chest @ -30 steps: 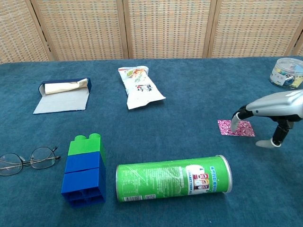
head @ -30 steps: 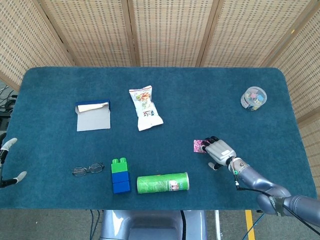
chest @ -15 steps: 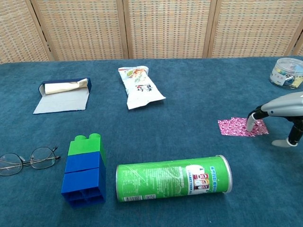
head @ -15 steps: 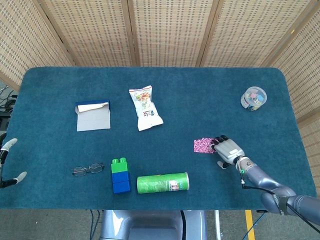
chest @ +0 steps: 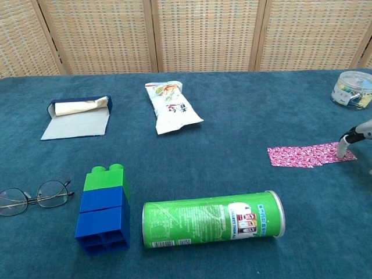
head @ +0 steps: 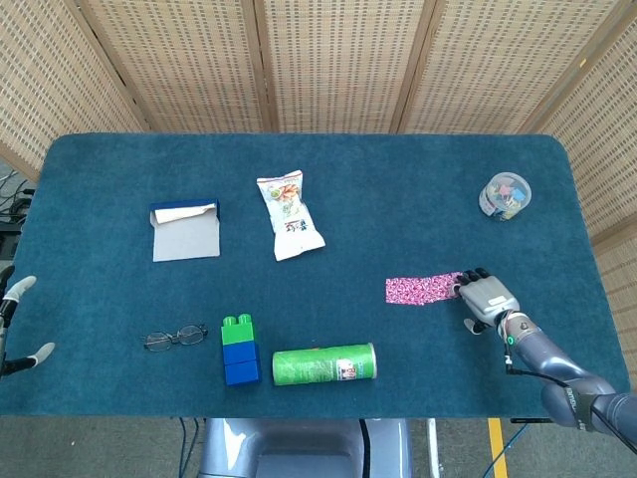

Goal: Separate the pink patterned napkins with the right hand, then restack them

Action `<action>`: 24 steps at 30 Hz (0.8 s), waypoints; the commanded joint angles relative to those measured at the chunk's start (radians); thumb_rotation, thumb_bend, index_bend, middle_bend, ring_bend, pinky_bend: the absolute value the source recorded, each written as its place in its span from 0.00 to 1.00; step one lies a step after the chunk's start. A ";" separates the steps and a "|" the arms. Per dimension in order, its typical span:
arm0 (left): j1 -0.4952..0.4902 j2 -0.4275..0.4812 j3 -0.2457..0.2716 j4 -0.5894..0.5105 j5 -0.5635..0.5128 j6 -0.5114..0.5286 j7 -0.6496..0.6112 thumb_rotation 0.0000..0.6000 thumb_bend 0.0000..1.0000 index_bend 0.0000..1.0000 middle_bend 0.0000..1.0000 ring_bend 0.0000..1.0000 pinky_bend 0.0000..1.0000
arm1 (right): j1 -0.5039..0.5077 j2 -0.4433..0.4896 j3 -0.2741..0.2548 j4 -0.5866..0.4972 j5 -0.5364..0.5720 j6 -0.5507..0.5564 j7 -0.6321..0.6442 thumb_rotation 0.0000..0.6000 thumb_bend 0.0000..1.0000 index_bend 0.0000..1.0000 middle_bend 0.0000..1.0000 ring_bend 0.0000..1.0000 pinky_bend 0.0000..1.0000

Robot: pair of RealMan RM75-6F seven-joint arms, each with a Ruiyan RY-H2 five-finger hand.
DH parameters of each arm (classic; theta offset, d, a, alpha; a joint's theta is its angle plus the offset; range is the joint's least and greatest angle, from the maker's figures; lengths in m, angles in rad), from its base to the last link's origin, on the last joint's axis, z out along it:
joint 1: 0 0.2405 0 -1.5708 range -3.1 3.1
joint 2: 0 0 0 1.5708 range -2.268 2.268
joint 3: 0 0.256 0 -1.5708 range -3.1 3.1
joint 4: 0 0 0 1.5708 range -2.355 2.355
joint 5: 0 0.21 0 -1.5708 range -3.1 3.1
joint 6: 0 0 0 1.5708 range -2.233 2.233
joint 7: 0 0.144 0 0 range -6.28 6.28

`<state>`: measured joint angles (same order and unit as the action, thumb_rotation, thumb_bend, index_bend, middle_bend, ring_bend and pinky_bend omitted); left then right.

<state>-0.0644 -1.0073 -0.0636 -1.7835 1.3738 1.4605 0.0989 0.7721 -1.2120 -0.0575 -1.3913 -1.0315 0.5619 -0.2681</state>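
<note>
The green tube [head: 325, 364] lying on its side near the front edge carries a white and red label, but its print is too small to read. The white snack bag [head: 290, 215] further back has dark characters printed on it, also unreadable.

The pink patterned napkins [head: 426, 289] lie flat on the blue bench [head: 398, 179], right of centre, forming one long strip; the seam between the sheets cannot be made out. The right hand [head: 487, 297] rests at the strip's right end, palm down, fingers [chest: 344, 146] pressed onto the paper's right edge. In the chest view most of that hand is cut off by the frame, and only a pale-tipped dark finger shows on the paper. The left hand [head: 14, 324] is barely in view at the left edge of the head view, off the bench; two pale fingertips stand apart with nothing between them, and the rest is cut off.

A clear tub [head: 505, 195] of coloured bits sits far right, well apart from the napkins. A blue box [head: 184, 229] with its grey flap open lies far left. Glasses [head: 174, 339] lie near left, just beside a green and blue block stack [head: 239, 350], which stands next to the tube's left end. A woven screen [head: 338, 60] closes the back
</note>
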 commanded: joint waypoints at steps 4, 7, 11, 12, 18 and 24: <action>0.002 -0.001 0.001 0.002 0.000 0.001 -0.002 1.00 0.05 0.12 0.00 0.00 0.00 | -0.006 0.013 -0.006 0.005 0.014 0.008 -0.002 1.00 0.47 0.20 0.12 0.00 0.04; 0.001 -0.001 0.002 0.002 0.001 0.000 -0.003 1.00 0.05 0.12 0.00 0.00 0.00 | -0.006 0.020 -0.005 -0.003 0.014 0.016 -0.006 1.00 0.47 0.20 0.12 0.00 0.04; 0.000 -0.002 0.003 0.002 0.002 -0.002 -0.002 1.00 0.05 0.12 0.00 0.00 0.00 | -0.002 0.034 0.006 -0.035 0.002 0.035 -0.011 1.00 0.47 0.20 0.12 0.00 0.04; -0.001 -0.003 0.003 0.002 0.003 -0.003 -0.002 1.00 0.05 0.12 0.00 0.00 0.00 | 0.002 0.037 0.011 -0.048 -0.002 0.038 -0.010 1.00 0.47 0.20 0.12 0.00 0.04; -0.005 -0.005 0.003 0.006 0.001 -0.011 -0.001 1.00 0.05 0.12 0.00 0.00 0.00 | 0.035 0.027 0.034 -0.087 -0.012 0.010 -0.004 1.00 0.47 0.20 0.12 0.00 0.04; -0.007 -0.003 0.001 0.005 0.001 -0.011 -0.002 1.00 0.05 0.12 0.00 0.00 0.00 | 0.071 -0.025 0.045 -0.052 -0.003 -0.015 -0.017 1.00 0.47 0.20 0.12 0.00 0.04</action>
<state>-0.0715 -1.0101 -0.0627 -1.7787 1.3745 1.4492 0.0966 0.8368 -1.2271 -0.0157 -1.4523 -1.0381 0.5519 -0.2806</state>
